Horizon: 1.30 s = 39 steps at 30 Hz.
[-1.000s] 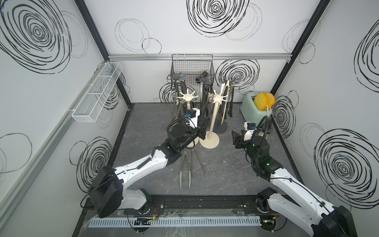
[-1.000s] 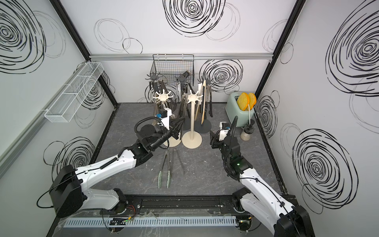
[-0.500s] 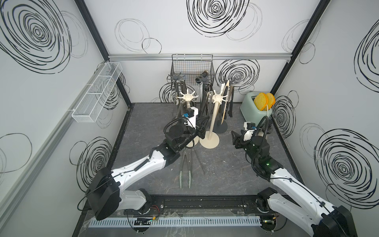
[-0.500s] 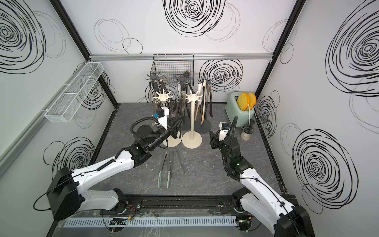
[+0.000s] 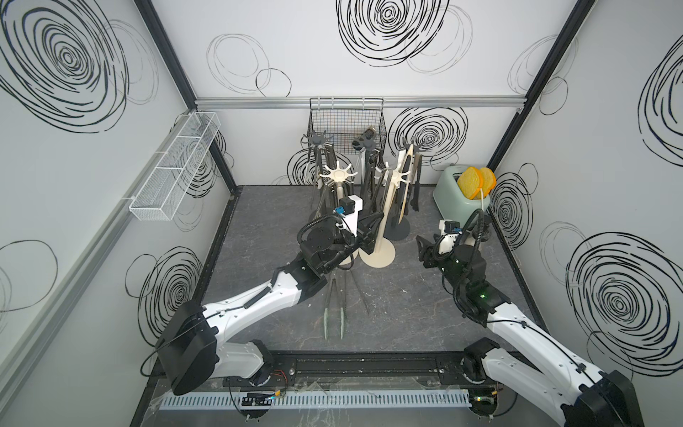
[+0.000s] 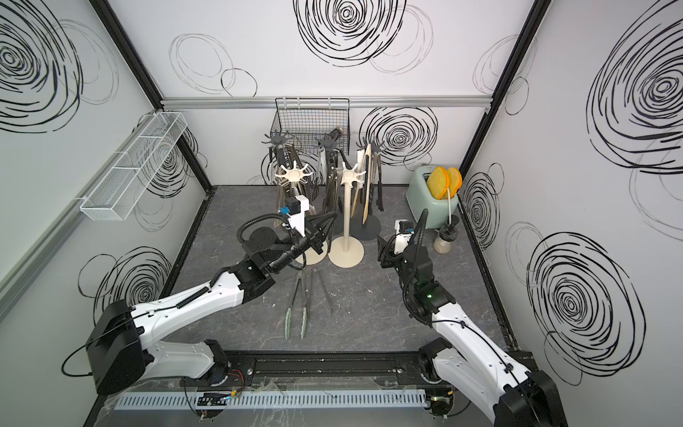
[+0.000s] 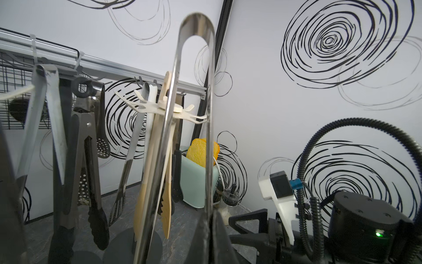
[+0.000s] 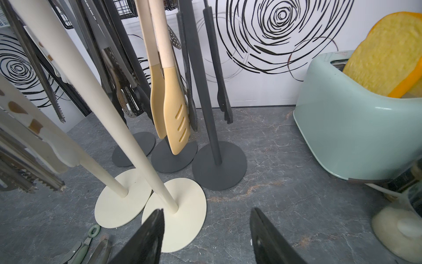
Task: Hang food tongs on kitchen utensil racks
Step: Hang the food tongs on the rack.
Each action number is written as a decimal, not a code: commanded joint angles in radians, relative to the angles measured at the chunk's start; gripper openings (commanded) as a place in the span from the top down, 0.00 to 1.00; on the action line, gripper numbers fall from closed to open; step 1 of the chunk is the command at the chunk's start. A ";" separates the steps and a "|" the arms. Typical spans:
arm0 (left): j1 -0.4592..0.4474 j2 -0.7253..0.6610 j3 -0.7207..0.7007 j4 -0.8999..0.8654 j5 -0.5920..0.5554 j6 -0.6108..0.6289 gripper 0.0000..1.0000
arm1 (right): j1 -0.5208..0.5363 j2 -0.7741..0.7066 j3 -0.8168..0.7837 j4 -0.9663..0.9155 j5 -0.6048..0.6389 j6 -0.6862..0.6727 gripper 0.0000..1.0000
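My left gripper [image 7: 211, 220] is shut on one arm of steel food tongs [image 7: 209, 114], held upright with the looped end on top. In the left wrist view the loop stands in front of a cream kitchen utensil rack [image 7: 146, 106]. In both top views the left gripper [image 5: 366, 236] [image 6: 320, 233] is beside the two cream racks [image 5: 337, 176] [image 5: 396, 176]. Dark grey racks [image 5: 317, 140] behind carry several tongs. Green-tipped tongs [image 5: 333, 314] and plain steel tongs [image 5: 359, 292] lie on the floor. My right gripper [image 8: 206, 212] [image 5: 424, 247] is open and empty, well above the table to the right of the cream racks.
A mint toaster [image 5: 452, 190] holding bread slices stands at the back right, with a small jar [image 6: 443, 240] in front of it. A black wire basket [image 5: 345, 122] hangs on the back wall. A white mesh tray [image 5: 173, 173] is on the left wall.
My left arm has lifted slightly and moved toward the cream racks, still holding the steel tongs. The right arm has not moved.
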 commanded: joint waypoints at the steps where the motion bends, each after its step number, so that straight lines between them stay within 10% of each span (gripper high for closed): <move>1: -0.002 0.018 0.031 0.074 -0.011 0.004 1.00 | -0.006 -0.017 0.004 0.014 0.004 -0.003 0.38; 39: -0.058 0.118 -0.061 0.091 -0.161 0.118 1.00 | -0.015 -0.015 -0.005 0.017 -0.012 0.003 0.38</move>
